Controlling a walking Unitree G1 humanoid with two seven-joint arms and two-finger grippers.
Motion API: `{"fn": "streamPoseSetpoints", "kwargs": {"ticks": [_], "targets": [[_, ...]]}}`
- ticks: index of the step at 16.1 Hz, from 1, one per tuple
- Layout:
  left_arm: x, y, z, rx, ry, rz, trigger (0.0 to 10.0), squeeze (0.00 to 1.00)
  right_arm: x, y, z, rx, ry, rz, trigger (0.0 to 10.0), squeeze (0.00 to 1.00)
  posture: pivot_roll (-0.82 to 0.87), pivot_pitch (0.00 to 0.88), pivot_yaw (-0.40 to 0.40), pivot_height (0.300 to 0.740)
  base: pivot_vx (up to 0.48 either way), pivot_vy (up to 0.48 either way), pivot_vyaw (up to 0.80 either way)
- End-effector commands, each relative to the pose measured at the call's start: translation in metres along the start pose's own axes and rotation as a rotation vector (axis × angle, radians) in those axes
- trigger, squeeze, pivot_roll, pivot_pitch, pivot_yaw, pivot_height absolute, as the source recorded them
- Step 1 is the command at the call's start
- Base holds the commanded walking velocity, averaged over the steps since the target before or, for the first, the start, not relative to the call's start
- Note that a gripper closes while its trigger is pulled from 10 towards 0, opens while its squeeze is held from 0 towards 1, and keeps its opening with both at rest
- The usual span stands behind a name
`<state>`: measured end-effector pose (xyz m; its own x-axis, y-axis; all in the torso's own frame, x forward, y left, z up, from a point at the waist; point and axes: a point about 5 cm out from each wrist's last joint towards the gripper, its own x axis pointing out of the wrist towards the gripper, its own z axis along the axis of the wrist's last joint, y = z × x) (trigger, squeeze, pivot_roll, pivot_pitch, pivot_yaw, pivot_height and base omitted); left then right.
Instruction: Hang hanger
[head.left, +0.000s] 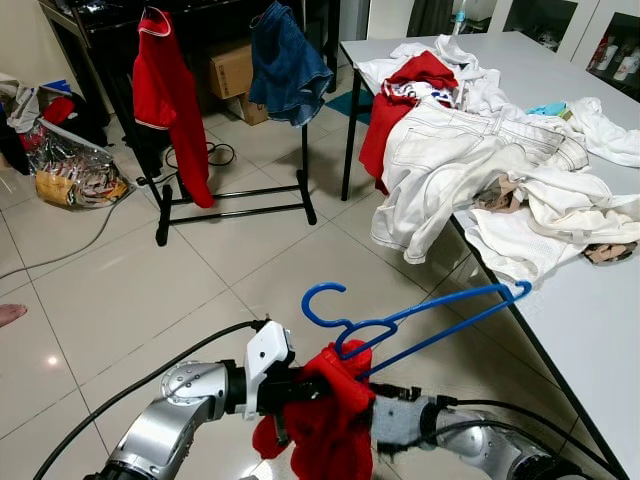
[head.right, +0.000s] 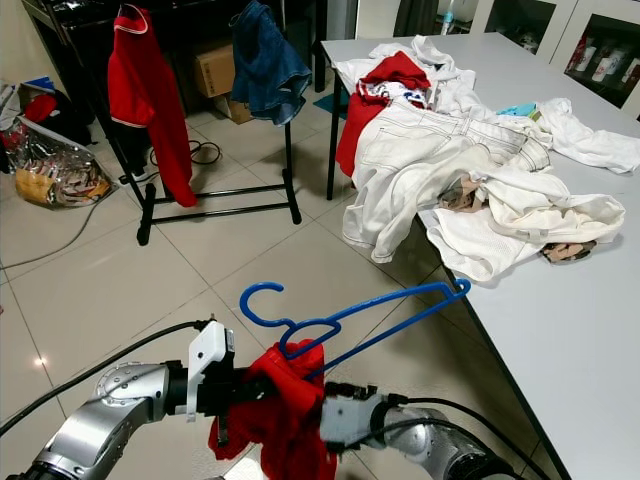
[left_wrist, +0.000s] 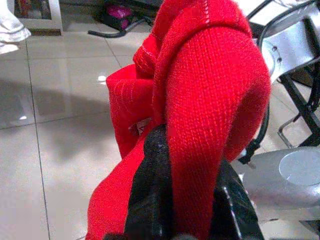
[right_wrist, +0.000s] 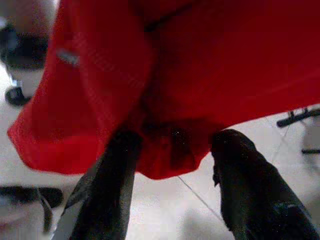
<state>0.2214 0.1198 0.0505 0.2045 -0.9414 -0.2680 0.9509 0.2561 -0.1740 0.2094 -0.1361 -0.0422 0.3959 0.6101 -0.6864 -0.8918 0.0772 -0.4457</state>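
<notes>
Room: tiled floor (head.left: 120, 290) ahead of us, a white table (head.left: 590, 330) on our right heaped with pale clothes (head.left: 470, 170), and a black clothes rack (head.left: 235, 205) across the floor, well apart from us.
Rack: a red shirt (head.left: 165, 95) and a blue denim piece (head.left: 288, 65) hang on it right now, with bare rail between them.
Task thing: the blue hanger (head.left: 400, 320) sits low in front of us, tilted, hook up and toward our left, its long arm reaching toward the table edge.
Garment: a red knit garment (head.left: 325, 420) is bunched under the hanger's neck, more draped than properly dressed on it, we'd say.
Left gripper (left_wrist: 187, 200): clenched on a fold of the red knit, fabric squeezed between its black fingers (left_wrist: 150, 190).
Right gripper (right_wrist: 172, 165): fingers spread apart, with red cloth sagging into the gap; we can't see them clamp anything.
Stage: by our reckoning, garment and hanger are being sorted out and the walk to the rack is yet to come.
Risk one: the knit could slide off the hanger, since only one bunched part seems caught on it.
Risk two: the hanger itself could drop, because we can't make out any firm grip on the blue plastic.
Risk three: that long arm lies near the table edge and could snag there on a turn.
</notes>
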Motion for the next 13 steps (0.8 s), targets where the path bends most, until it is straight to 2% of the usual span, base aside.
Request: {"fn": "streamPoseSetpoints", "kwargs": {"ticks": [1, 3, 4, 6, 13], "targets": [[-0.001, 0.003, 0.005, 0.031, -0.007, -0.002, 10.0, 0.00, 0.000, -0.007, 0.003, -0.056, -0.010, -0.006, 10.0, 0.87, -0.13, 0.000, 0.033, 0.740, 0.000, 0.000, 0.00], [0.000, 0.003, 0.005, 0.038, 0.001, -0.012, 10.0, 0.00, 0.001, -0.009, 0.004, -0.071, -0.015, -0.019, 10.0, 0.84, -0.13, 0.000, 0.033, 0.740, 0.000, 0.000, 0.00], [0.002, 0.001, 0.003, 0.057, 0.017, -0.031, 10.0, 0.00, 0.004, -0.012, 0.007, -0.057, -0.021, -0.056, 10.0, 0.16, -0.13, 0.000, 0.034, 0.740, 0.000, 0.000, 0.00], [0.005, 0.000, 0.003, 0.063, 0.017, -0.042, 10.0, 0.00, 0.008, -0.016, 0.012, -0.012, -0.035, -0.094, 10.0, 0.00, -0.13, 0.000, 0.037, 0.740, 0.000, 0.000, 0.00], [0.012, 0.004, 0.006, 0.097, 0.024, -0.070, 10.0, 0.00, 0.010, -0.005, 0.018, 0.010, -0.086, -0.049, 10.0, 0.00, -0.14, 0.000, 0.042, 0.740, 0.000, 0.000, 0.00]]}}
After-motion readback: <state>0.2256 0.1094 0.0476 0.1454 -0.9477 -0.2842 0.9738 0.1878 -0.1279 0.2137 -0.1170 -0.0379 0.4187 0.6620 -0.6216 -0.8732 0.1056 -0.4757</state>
